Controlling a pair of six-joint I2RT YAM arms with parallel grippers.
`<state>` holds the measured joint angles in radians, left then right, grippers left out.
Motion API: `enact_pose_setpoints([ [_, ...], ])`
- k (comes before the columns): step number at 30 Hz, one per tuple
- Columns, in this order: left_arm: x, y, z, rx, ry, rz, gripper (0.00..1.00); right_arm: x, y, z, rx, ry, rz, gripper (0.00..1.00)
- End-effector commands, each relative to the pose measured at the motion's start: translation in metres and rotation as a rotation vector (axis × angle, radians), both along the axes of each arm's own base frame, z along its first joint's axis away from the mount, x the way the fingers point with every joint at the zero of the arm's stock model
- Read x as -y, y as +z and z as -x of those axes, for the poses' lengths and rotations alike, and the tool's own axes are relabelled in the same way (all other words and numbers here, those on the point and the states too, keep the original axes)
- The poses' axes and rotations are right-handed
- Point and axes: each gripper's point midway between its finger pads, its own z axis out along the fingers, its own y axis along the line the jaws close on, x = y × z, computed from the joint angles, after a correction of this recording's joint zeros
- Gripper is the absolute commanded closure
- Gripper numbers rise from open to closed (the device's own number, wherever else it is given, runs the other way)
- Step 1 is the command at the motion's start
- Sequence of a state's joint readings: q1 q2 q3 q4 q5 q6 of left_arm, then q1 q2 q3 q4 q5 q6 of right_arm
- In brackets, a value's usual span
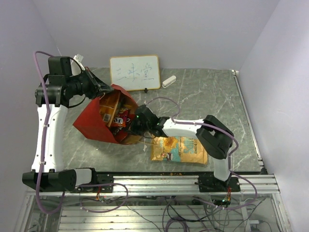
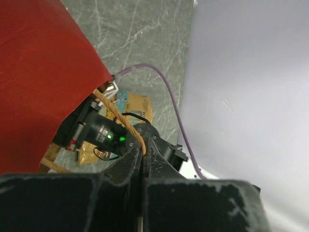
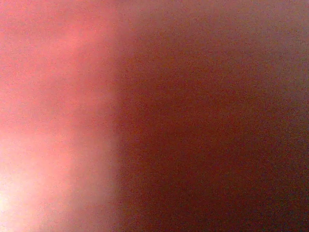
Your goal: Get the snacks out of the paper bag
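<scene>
The red paper bag (image 1: 94, 123) lies tilted on the table, its brown mouth facing right. Small red and yellow packets (image 1: 118, 117) show inside it. My left gripper (image 1: 107, 90) is shut on the bag's tan loop handle (image 2: 126, 127) and holds the upper rim up; the bag's red wall (image 2: 38, 72) fills the left of the left wrist view. My right gripper (image 1: 131, 123) reaches into the bag's mouth, its fingers hidden among the packets. The right wrist view is only a red blur. The large orange-and-teal chip bag (image 1: 179, 149) lies flat on the table, right of the paper bag.
A small whiteboard (image 1: 134, 72) leans at the back wall with a white eraser (image 1: 168, 81) to its right. A purple cable (image 1: 166, 102) arcs over the right arm. The metal frame rail (image 1: 159, 181) runs along the near table edge.
</scene>
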<state>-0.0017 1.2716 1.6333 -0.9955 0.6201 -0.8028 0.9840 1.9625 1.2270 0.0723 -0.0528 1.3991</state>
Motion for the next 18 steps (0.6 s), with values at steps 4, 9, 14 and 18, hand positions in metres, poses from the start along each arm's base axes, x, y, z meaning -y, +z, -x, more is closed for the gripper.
enact_pose_setpoints([
  [4, -0.01, 0.02, 0.001, 0.072, 0.033, -0.012, 0.93, 0.002, 0.068, 0.003, 0.126, 0.094, 0.008, 1.0],
  [9, -0.015, 0.023, -0.005, 0.082, 0.059, -0.032, 0.93, 0.005, 0.099, -0.001, 0.169, 0.106, -0.012, 1.0],
  [14, -0.024, 0.025, -0.014, 0.088, 0.101, -0.035, 0.93, 0.007, 0.127, -0.008, 0.185, 0.13, 0.0, 1.0],
  [18, -0.028, 0.029, -0.02, 0.092, 0.126, -0.026, 0.93, 0.003, 0.151, -0.008, 0.225, 0.172, -0.024, 1.0],
])
